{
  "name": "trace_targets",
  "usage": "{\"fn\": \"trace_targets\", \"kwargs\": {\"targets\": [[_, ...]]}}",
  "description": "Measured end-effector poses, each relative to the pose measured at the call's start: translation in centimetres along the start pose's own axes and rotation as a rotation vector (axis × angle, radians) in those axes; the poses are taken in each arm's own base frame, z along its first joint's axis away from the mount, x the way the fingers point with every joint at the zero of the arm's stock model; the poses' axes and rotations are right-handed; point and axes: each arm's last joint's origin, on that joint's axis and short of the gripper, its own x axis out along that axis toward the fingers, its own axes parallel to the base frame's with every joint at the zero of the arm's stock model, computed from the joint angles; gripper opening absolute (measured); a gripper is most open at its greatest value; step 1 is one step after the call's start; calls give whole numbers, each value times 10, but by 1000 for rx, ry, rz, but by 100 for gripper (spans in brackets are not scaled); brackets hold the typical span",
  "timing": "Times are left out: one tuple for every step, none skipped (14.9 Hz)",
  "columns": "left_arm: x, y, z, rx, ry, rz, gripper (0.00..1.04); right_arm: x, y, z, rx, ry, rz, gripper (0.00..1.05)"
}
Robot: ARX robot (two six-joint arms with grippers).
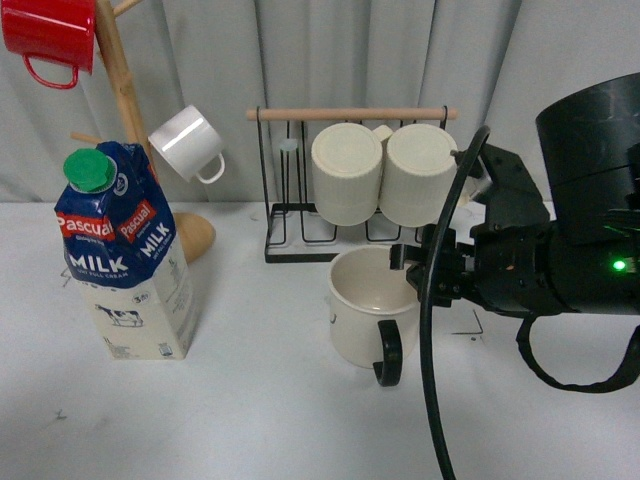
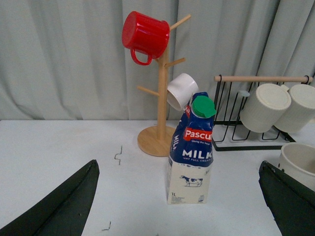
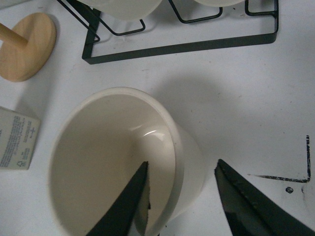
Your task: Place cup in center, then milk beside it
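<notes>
Evidently first step: right gripper [image 3: 182,163] straddled the cup [image 1: 360,310] wall, fingers apart, unclamped. Next probably needed closing or withdrawing; left gripper [image 2: 178,163], spread empty, faced the milk [image 1: 125,260].

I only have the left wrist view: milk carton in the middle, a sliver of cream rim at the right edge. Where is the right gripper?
Observer: The right gripper straddles the wall of the cup, with one finger inside and the other outside.
Operator: Closed on it?
Observer: Not yet. The right wrist view shows a gap between the outer finger and the wall.
Operator: Which way does the handle point?
Observer: The black handle faces the front camera.
</notes>
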Motion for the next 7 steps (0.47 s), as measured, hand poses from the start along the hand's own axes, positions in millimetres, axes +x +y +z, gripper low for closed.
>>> {"fn": "trace_targets", "kwargs": {"targets": [[0,0,0,0,0,0,98,-13,4,4,-14,-38,21,56],[0,0,0,0,0,0,98,-34,12,12,-31,-113,60,71],[0,0,0,0,0,0,98,-53,19,17,-50,-173,86,82],[0,0,0,0,0,0,98,-73,27,18,-62,-216,126,93],[0,0,0,0,0,0,98,-91,37,15,-125,-428,75,89],[0,0,0,0,0,-1,98,-118,39,6,-185,-589,-55,78],[0,0,0,0,1,1,98,-155,27,-5,-211,-730,-238,64]]}}
